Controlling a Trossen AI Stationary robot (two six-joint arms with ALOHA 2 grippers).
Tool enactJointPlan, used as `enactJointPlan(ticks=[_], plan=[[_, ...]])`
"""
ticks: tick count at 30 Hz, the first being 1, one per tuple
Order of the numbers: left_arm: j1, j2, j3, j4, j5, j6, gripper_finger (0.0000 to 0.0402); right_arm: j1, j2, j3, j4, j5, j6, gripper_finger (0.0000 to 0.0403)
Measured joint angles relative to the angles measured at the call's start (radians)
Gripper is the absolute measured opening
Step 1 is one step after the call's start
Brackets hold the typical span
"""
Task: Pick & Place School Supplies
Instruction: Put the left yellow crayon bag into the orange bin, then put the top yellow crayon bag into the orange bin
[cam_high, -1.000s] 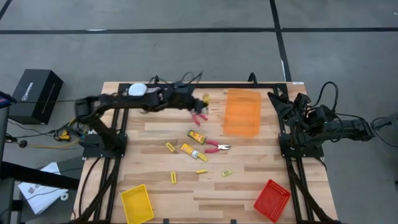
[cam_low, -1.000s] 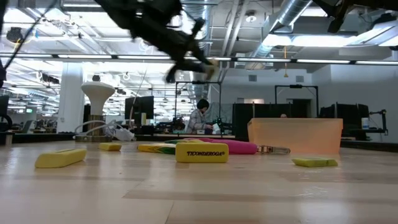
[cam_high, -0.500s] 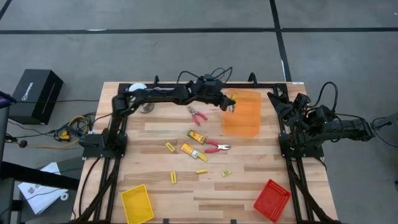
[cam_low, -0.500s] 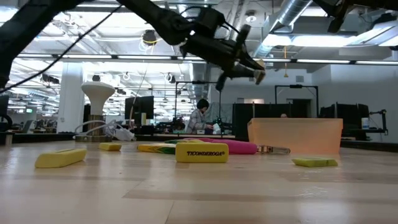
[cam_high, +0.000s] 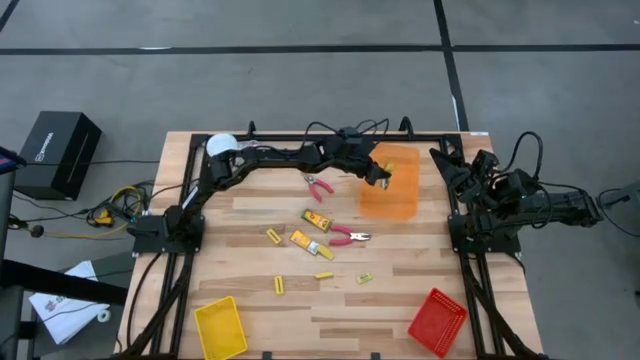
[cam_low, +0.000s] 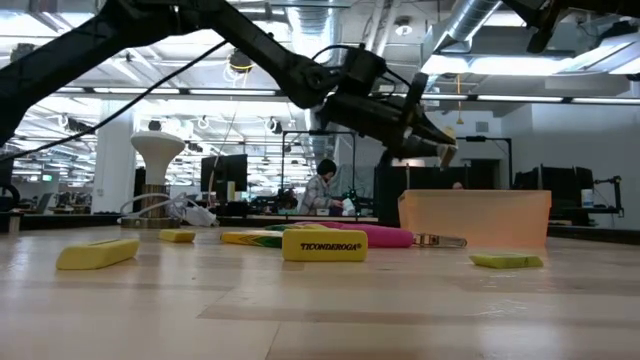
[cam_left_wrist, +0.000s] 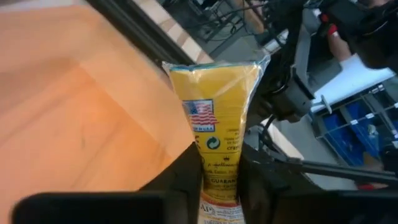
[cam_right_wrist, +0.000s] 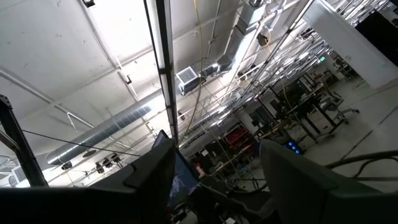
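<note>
My left gripper (cam_high: 384, 177) reaches over the far left part of the orange tray (cam_high: 395, 200), shut on a yellow wrapped stick pack (cam_left_wrist: 216, 106) with a small flag label. In the low view the pack's tip (cam_low: 446, 152) hangs just above the tray's rim (cam_low: 475, 196). Two red-handled pliers (cam_high: 319, 185) (cam_high: 347, 236) and several small yellow blocks (cam_high: 318, 220) (cam_high: 303, 240) (cam_high: 279, 285) lie flat on the wood table. My right gripper (cam_right_wrist: 214, 165) is open and points up at the ceiling; it stays by the table's right edge (cam_high: 450, 165). My left gripper pinches the yellow pack's near end (cam_left_wrist: 219, 177) between its two fingers (cam_left_wrist: 186, 180). The fingers come slanting down from the table's left, along the pack. The pack sticks out past the fingertips, lifted clear above the orange tray.
A yellow tray (cam_high: 221, 327) stands at the near left and a red tray (cam_high: 437, 322) at the near right. A white round object (cam_high: 219, 146) sits at the far left corner. Black frame rails run along the table's far edge and sides.
My left gripper has swung from the far middle of the table toward the right edge and come down, carrying the yellow pack. It now hangs over the orange tray. The right arm has kept still.
</note>
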Motion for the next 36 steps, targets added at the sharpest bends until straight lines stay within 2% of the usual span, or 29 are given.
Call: enactJointPlan(ticks=[5, 9, 13, 17, 19, 24, 26, 29, 32, 36], plan=[[0.005, -0.003, 0.003, 0.008, -0.009, 0.007, 0.0173, 0.000, 0.000, 0.000, 0.000, 0.000, 0.000, 0.0225], [0.009, -0.013, 0.003, 0.016, -0.016, 0.007, 0.0223, 0.000, 0.000, 0.000, 0.000, 0.000, 0.000, 0.0225], [0.009, -0.021, 0.003, 0.021, -0.016, 0.007, 0.0242, 0.000, 0.000, 0.000, 0.000, 0.001, 0.000, 0.0225], [0.006, -0.062, 0.002, -0.006, 0.018, 0.060, 0.0236, -0.001, 0.000, 0.000, 0.000, 0.001, -0.001, 0.0225], [0.002, -0.098, 0.003, -0.047, 0.057, 0.154, 0.0227, -0.001, 0.000, 0.000, 0.002, 0.001, -0.006, 0.0225], [-0.008, -0.226, 0.003, -0.381, 0.073, 0.507, 0.0210, -0.012, 0.000, 0.000, 0.004, 0.000, -0.008, 0.0225], [-0.009, -0.275, 0.003, -0.543, 0.048, 0.635, 0.0207, -0.014, 0.000, 0.000, 0.005, 0.000, -0.008, 0.0225], [-0.022, -0.323, 0.003, -0.729, -0.045, 0.838, 0.0205, -0.013, 0.000, 0.000, 0.005, 0.000, -0.008, 0.0225], [-0.038, -0.346, 0.002, -0.834, -0.125, 0.989, 0.0204, -0.013, 0.000, 0.000, 0.010, 0.000, -0.008, 0.0225], [-0.064, -0.342, 0.002, -0.952, -0.148, 1.103, 0.0204, -0.013, 0.000, 0.000, 0.025, 0.000, -0.007, 0.0225]])
